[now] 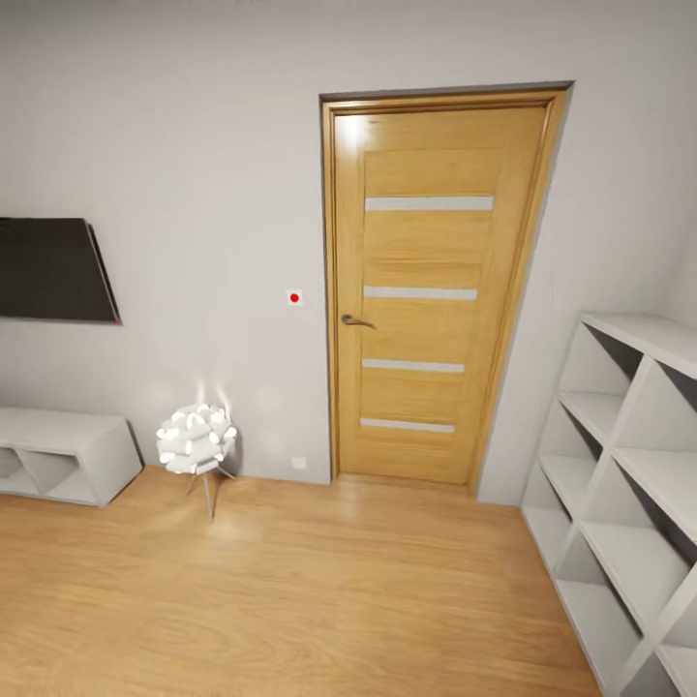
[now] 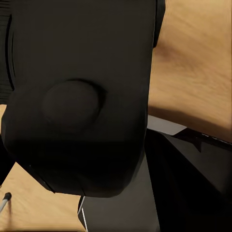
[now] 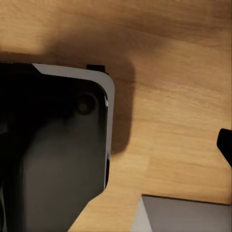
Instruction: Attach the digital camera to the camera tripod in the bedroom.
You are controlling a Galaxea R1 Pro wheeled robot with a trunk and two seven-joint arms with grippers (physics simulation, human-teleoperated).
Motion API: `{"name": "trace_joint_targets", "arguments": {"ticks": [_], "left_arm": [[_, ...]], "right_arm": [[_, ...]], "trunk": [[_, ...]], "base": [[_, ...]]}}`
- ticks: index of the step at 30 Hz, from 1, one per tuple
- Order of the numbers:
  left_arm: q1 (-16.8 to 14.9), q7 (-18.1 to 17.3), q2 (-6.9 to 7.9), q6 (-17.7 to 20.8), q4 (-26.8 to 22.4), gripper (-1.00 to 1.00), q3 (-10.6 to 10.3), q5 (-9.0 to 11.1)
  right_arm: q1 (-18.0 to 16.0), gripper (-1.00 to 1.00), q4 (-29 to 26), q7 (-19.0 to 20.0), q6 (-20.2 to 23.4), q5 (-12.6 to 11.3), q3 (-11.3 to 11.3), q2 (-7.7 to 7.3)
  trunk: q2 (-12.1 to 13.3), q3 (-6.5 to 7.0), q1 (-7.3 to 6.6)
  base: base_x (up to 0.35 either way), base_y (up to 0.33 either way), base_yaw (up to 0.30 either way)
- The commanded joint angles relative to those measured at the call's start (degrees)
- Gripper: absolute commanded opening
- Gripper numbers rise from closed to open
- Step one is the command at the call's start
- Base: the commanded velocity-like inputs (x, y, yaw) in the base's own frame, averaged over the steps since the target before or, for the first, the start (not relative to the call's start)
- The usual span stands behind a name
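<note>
A black boxy body with rounded corners and a round bump sits right against the left wrist lens, over the wood floor. It may be the digital camera, but I cannot tell. It hides the left fingers. The right wrist view looks down on my black, grey-edged base and the floor, with a dark tip at the frame's edge. A thin grey leg with a black foot, likely the camera tripod's, shows at the lower left of the left wrist view. The head view faces a white wall in a room with a light wood floor.
A shut wooden door stands straight ahead. A white cubby shelf lines the right wall. At left are a wall screen, a low white cabinet and a white ball lamp on thin legs. Open wood floor lies in front.
</note>
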Motion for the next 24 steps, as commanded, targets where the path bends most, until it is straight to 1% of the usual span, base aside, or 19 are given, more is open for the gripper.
{"name": "trace_joint_targets", "arguments": {"ticks": [1, 24], "left_arm": [[-0.03, 0.18, -0.02, -0.12, 0.05, -1.0, -0.5, 0.32], [-0.03, 0.18, -0.02, -0.12, 0.05, -1.0, -0.5, 0.32]], "right_arm": [[-0.05, 1.0, 0.18, -0.07, -0.34, 0.59, -0.23, -0.02], [-0.05, 1.0, 0.17, -0.06, -0.34, 0.59, -0.23, -0.04]], "trunk": [[-0.04, -0.02, 0.02], [-0.04, -0.02, 0.02]], "base": [[0.0, 0.0, 0.269], [0.0, 0.0, 0.269]]}}
